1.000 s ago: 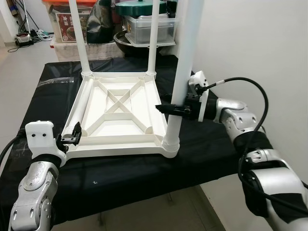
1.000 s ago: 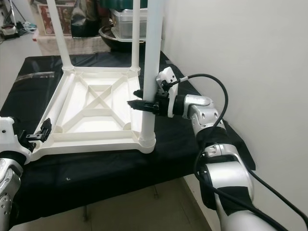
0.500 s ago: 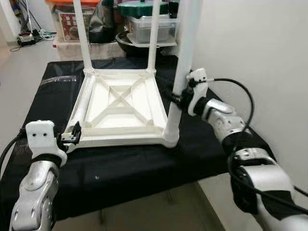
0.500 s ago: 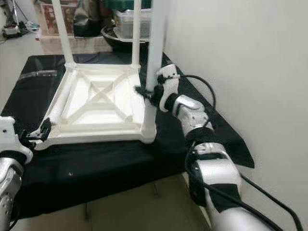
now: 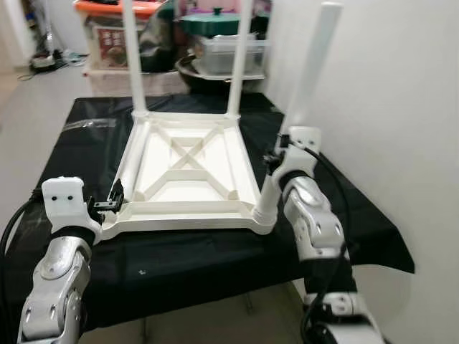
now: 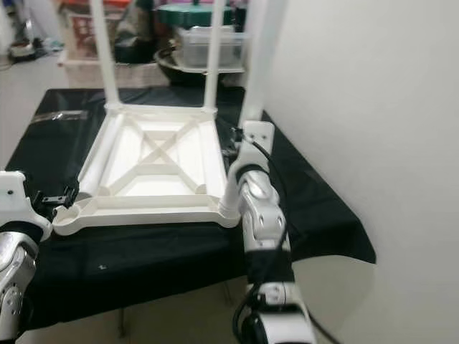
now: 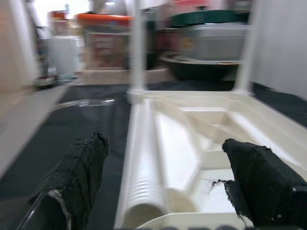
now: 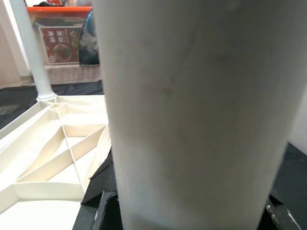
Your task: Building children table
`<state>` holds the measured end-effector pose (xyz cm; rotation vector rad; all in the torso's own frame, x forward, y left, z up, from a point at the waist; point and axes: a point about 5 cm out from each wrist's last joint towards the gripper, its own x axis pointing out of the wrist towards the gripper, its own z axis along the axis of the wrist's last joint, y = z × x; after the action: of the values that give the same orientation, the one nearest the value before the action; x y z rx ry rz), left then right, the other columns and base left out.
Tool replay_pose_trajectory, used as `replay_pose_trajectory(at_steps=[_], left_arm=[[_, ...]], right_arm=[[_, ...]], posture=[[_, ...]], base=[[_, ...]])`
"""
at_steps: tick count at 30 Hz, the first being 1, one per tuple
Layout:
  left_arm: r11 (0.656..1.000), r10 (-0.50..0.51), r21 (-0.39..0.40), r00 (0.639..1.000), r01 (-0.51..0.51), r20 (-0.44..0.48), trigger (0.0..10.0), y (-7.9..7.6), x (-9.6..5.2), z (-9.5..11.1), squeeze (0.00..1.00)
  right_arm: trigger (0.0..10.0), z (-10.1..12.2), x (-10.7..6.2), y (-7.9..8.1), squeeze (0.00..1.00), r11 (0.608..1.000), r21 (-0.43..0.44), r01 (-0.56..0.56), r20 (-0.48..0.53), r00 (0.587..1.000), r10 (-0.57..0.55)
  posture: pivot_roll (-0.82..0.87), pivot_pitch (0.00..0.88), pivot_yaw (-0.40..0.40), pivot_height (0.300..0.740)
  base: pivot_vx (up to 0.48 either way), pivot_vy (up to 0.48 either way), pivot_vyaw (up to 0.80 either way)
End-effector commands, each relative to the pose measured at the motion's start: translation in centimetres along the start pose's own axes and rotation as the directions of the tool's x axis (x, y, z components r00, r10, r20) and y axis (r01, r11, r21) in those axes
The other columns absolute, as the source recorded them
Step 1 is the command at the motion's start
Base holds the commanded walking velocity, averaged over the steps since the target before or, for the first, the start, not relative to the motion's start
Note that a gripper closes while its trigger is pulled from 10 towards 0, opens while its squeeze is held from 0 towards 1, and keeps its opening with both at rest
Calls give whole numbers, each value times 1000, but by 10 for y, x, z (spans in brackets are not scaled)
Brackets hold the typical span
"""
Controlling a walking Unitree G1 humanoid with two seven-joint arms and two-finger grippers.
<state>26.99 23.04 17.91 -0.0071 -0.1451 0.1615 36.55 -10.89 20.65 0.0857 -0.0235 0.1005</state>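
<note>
Right jaws clamped on tilted table leg (image 5: 307,93), fingertips hidden, left jaws apart beside tabletop (image 5: 188,166) corner

A black-draped table (image 5: 86,143) bears the upturned white children table (image 5: 188,172), its far edge blurred.

1. One white tabletop (image 5: 188,168), upside down on the black cloth (image 5: 79,143).
2. Three upright legs in its corners: far left leg (image 5: 133,57), far right leg (image 5: 237,61), near right leg (image 5: 297,115).
3. One loose leg (image 7: 146,177) lying along the left side.
4. Two grippers: left gripper (image 5: 115,203), right gripper (image 5: 273,159).
5. One green lid (image 5: 214,19) far behind.
</note>
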Motion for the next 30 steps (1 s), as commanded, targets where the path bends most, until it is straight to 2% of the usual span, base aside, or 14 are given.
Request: replay_pose_trajectory(at_steps=[1,2,3,4,5,7,11,14,19,20,23,26,28,30], left_arm=[[1000,-4,5,1000,4,-13,10000,-1,1,-4,0],[1000,-4,5,1000,4,-13,10000,-1,1,-4,0],[1000,-4,3,1000,4,-10,10000,0,1,-4,0],[1000,-3,1,1000,3,-9,10000,0,0,-4,0],[1000,-4,0,1000,4,-8,10000,1,0,-4,0],[1000,-4,-1,1000,4,-7,10000,2,-1,-4,0],[1000,-8,4,1000,8,-2,10000,1,0,-3,0],[1000,-8,4,1000,8,2,10000,0,0,-2,0],[1000,-6,8,1000,6,2,10000,-1,-2,-3,0],[1000,-5,10,1000,4,2,10000,-1,-2,-3,0],[1000,-3,11,1000,3,2,10000,0,-3,-3,0],[1000,3,14,1000,-3,3,10000,2,-4,-3,0],[1000,3,14,1000,-3,3,10000,2,-4,-3,0],[1000,5,15,1000,-5,1,10000,3,-5,-3,0]], right_arm=[[10000,-13,2,3,0,999,5,-33,-71,997,33],[10000,-13,2,3,0,999,5,-33,-71,997,33],[10000,3,3,2,1000,996,41,-77,-30,997,78],[10000,23,6,0,1000,984,20,-177,37,984,176],[10000,41,6,-1,0,939,25,-343,101,935,339],[10000,54,4,-1,0,892,17,-452,140,884,445],[10000,51,-32,-1,0,396,-25,-918,87,393,916],[10000,32,-33,6,0,329,-25,-944,-1,329,944],[10000,3,-29,26,0,285,-48,-957,-93,289,953],[5961,0,-23,29,0,320,-64,-945,-104,325,940],[5961,-1,-19,30,0,344,-73,-936,-111,351,930],[2314,2,-7,27,0,434,-95,-896,-108,443,890],[2314,2,-7,27,0,434,-95,-896,-108,443,890],[0,8,-1,24,0,491,-80,-867,-69,496,865]], posture=[[29,0,-46,740],[29,0,-46,740],[30,0,-51,740],[29,0,-51,740],[31,0,-51,740],[31,0,-51,740],[43,0,-63,740],[57,0,-70,740],[64,0,-73,740],[64,0,-73,740],[64,0,-73,740],[80,0,-84,740],[80,0,-84,740],[77,0,-81,740]], base=[[0,0,0],[0,0,0],[0,0,0],[0,0,0],[0,0,0],[0,0,0],[0,0,0],[0,0,0],[0,0,0],[0,0,0],[0,0,0],[0,0,0],[0,0,0],[0,0,0]])
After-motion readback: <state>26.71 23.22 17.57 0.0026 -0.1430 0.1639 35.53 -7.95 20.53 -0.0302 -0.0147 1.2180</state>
